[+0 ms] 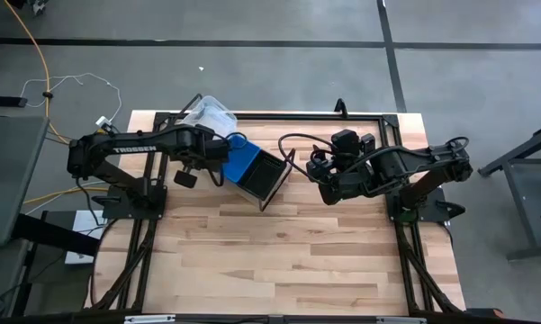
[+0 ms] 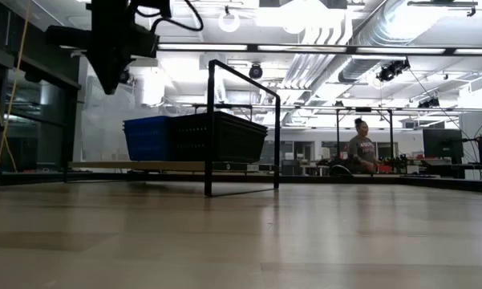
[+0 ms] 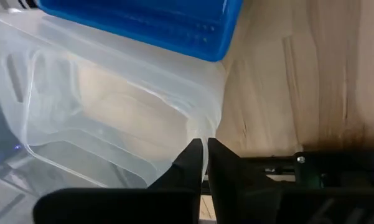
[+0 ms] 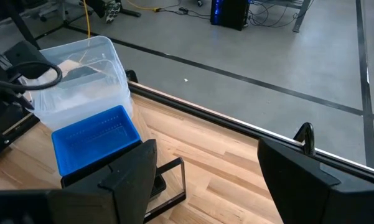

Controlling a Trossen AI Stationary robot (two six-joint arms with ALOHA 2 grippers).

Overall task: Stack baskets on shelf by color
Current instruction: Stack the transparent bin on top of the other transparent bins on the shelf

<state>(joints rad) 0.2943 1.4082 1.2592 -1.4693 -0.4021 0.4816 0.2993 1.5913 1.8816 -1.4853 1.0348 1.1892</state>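
My left gripper is shut on a clear basket near the table's far edge. Next to it a blue basket and a black slatted basket stand side by side on the shelf's low wood panel, inside its thin black frame. In the low view the blue basket and the black basket sit level. My right gripper hovers open to the right of the shelf, facing the baskets, and touches nothing. My left gripper pinches the clear basket's thin rim at a corner between its two fingers. The basket stretches away from the fingertips, with the blue basket just beyond it. Whether its bottom rests on anything I cannot tell.
The table's black rail runs along the far edge behind the baskets. Bare wood fills the near half of the table. A person sits far back in the room. Cables lie on the floor at the left.
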